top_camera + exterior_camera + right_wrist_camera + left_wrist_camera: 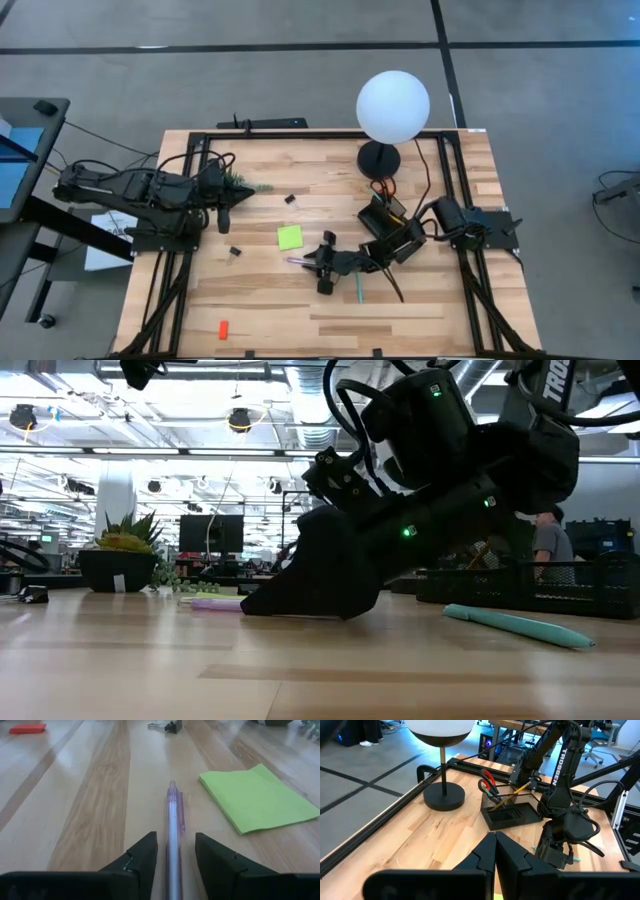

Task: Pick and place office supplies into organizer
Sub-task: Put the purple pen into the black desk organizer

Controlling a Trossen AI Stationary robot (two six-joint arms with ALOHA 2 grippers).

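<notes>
On the pale wooden slat table [400, 310], the right gripper [172, 851] sits low near the middle, its two dark fingers parted narrowly on either side of a translucent purple plastic pen [173, 827] that lies flat on the boards; the fingers flank the barrel without clearly touching it. Just beside the pen lies a square lime-green sticky-note pad [257, 796], flat and apart from the gripper. A teal pen [520, 624] rests on the wood close to the right arm's other side. Farther along the table lie a small black binder clip [170, 726] and a small red-orange block [27, 728], well apart from each other. The black rectangular mesh organizer [512, 815] stands near the right arm's base, with red-handled scissors [488, 782] and a tan pencil [512, 794] already leaning in it. Beside it stands a white globe lamp on a round black base [444, 797]. The left gripper [495, 851] waits at the table's left side with its fingers pressed together, next to a small spiky green potted plant [125, 550].
</notes>
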